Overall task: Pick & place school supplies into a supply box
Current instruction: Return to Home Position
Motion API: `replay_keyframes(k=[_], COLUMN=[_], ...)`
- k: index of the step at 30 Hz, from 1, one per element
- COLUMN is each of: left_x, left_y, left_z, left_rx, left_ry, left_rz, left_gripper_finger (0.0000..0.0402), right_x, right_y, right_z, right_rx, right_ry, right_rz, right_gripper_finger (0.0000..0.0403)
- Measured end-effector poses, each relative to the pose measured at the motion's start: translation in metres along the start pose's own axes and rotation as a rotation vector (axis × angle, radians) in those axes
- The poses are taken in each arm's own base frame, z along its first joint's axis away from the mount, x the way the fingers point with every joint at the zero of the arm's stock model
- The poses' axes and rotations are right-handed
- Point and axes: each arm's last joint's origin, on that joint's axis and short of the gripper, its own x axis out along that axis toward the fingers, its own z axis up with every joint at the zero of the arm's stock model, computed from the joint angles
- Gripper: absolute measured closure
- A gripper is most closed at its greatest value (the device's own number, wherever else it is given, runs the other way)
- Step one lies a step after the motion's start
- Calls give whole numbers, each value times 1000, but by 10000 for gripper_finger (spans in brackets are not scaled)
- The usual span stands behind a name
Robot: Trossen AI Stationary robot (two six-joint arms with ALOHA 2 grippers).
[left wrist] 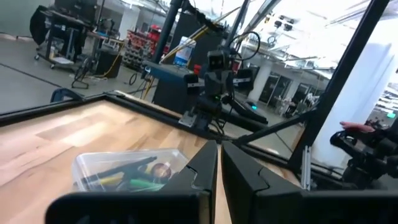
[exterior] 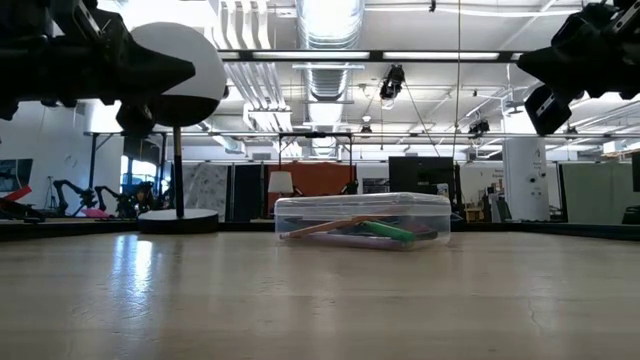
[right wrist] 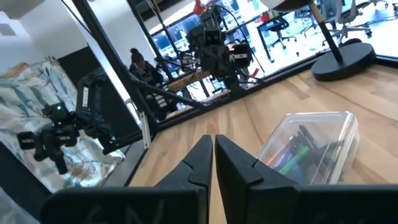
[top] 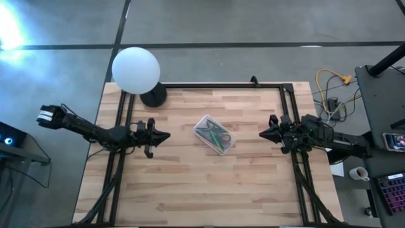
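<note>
Supply box (top: 214,133), lid closed with school supplies (exterior: 372,230) inside, is shown at the table's (top: 190,190) centre. Left gripper (top: 167,135) and right gripper (top: 261,133) are held raised near opposite side edges, fingers together and empty. Only the return to home is judged outstanding.

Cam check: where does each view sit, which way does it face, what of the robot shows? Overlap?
High: above the table, straight down; both arms, left claw and right claw shut, flanking the supply box.
Low: table-top height, level into the room; arm ends in top corners.
Left wrist: on left arm, facing box and right arm; own fingers at bottom.
Right wrist: on right arm, facing box and left arm; own fingers at bottom.
Shared: all four show the box; high and low show the globe lamp.
</note>
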Motion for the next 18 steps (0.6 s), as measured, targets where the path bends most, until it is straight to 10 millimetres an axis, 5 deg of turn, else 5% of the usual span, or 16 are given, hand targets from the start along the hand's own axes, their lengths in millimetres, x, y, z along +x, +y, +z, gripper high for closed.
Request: replay_keyframes(k=[18], left_x=[4], left_y=[3], left_z=[-13], left_rx=[31], left_ry=[88], left_rz=[31], left_gripper_finger=[395], right_x=[1], right_y=[-1], right_z=[-1], right_rx=[3], right_ry=[11], right_rz=[-7], right_gripper_finger=[390])
